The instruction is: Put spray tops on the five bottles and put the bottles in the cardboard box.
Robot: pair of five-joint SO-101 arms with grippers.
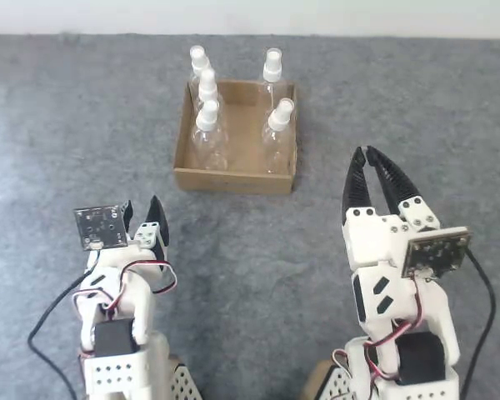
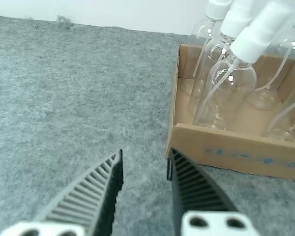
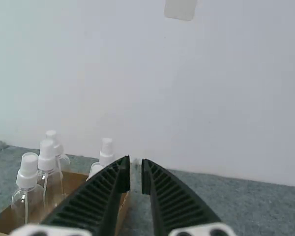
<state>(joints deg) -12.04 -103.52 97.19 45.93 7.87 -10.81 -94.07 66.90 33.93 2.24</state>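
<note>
Several clear bottles (image 1: 208, 133) with white spray tops (image 1: 272, 65) stand upright inside the cardboard box (image 1: 233, 180) at the back middle of the grey carpet. My left gripper (image 1: 142, 213) hangs in front of the box's left corner, open and holding nothing. The left wrist view has its fingertips (image 2: 115, 164) short of the box's front wall (image 2: 236, 150), with the bottles (image 2: 226, 83) behind. My right gripper (image 1: 364, 155) is raised to the right of the box, jaws almost together with nothing between them. Past it the right wrist view (image 3: 135, 164) shows capped bottles (image 3: 28, 187).
Grey carpet (image 1: 83, 125) lies all around the box. A pale wall (image 3: 187, 88) runs along the far side of the table. Both arm bases (image 1: 121, 367) stand at the near edge, with cables (image 1: 50, 321) beside them.
</note>
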